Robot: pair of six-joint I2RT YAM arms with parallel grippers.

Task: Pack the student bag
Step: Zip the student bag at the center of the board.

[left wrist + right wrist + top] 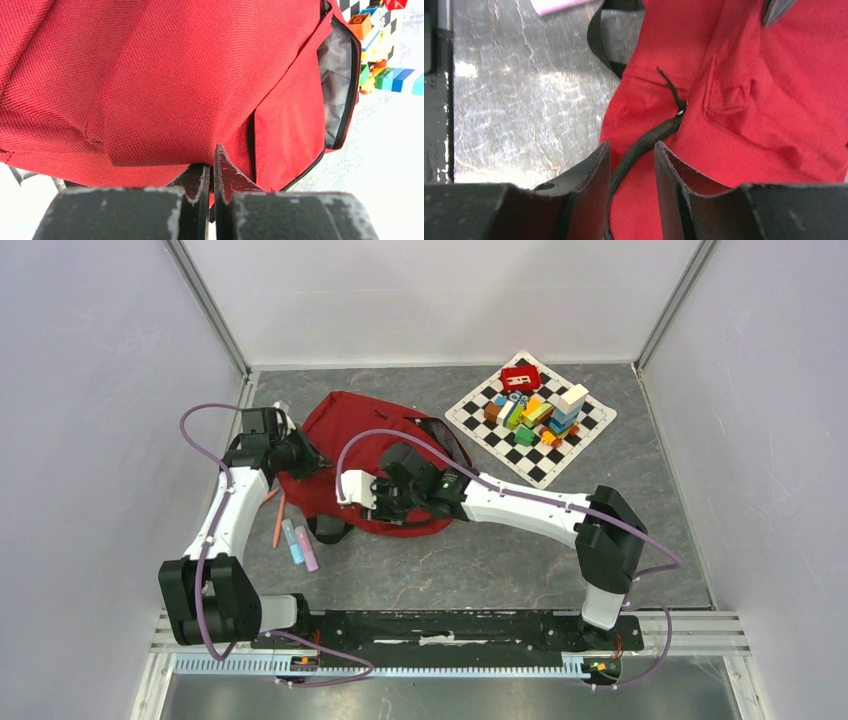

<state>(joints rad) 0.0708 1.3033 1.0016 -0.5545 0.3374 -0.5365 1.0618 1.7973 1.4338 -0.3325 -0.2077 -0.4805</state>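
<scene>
The student bag [345, 425], a dark-red backpack, lies on the grey table left of centre. My left gripper [300, 455] is at its left edge. In the left wrist view the gripper [212, 161] is shut, pinching a fold of the bag's red fabric [175, 90]. The bag's open mouth shows grey lining [337, 85]. My right gripper [385, 498] is over the bag's near part. In the right wrist view the gripper [631, 146] is open over the red cloth [734, 135], with a black strap [649, 141] running loosely between the jaws.
A checkered mat [590, 420] with several coloured toy blocks [535, 410] lies at the back right. Two orange pencils [279, 522] and two highlighters [300, 543] lie left of the bag. Grey walls enclose the table.
</scene>
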